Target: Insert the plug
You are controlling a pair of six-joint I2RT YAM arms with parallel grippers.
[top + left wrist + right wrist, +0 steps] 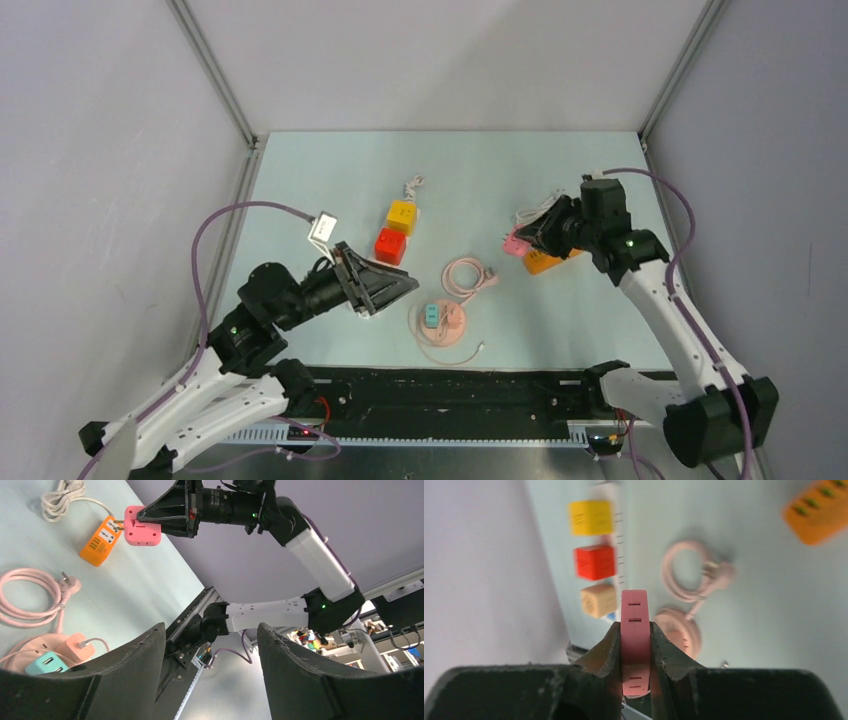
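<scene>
Pink plug cube [142,527]: clamped in the right end effector [635,630] and carried clear of the tabletop [330,170], still much higher than the orange power strip [548,263].
Prongs: the left wrist view shows them pointing away from the strip, high above the table. The tips have not entered a socket.
Right end effector: pressed together on the cube's two flat sides.
Left end effector [398,285]: fingers apart with nothing between them, well apart from the strip, near the red cube [390,245] and yellow cube [402,216].
Step in hand: by my reading, carrying the plug through the air, not yet lined up with the socket.
Next move: it likely calls for squaring the prongs to the slots, then a straight push along their axis.
Risk: the strip lies loose and may slide, so the free arm might have to brace it.
Elsewhere: a coiled pink cable [465,275] lies between the two arms.
</scene>
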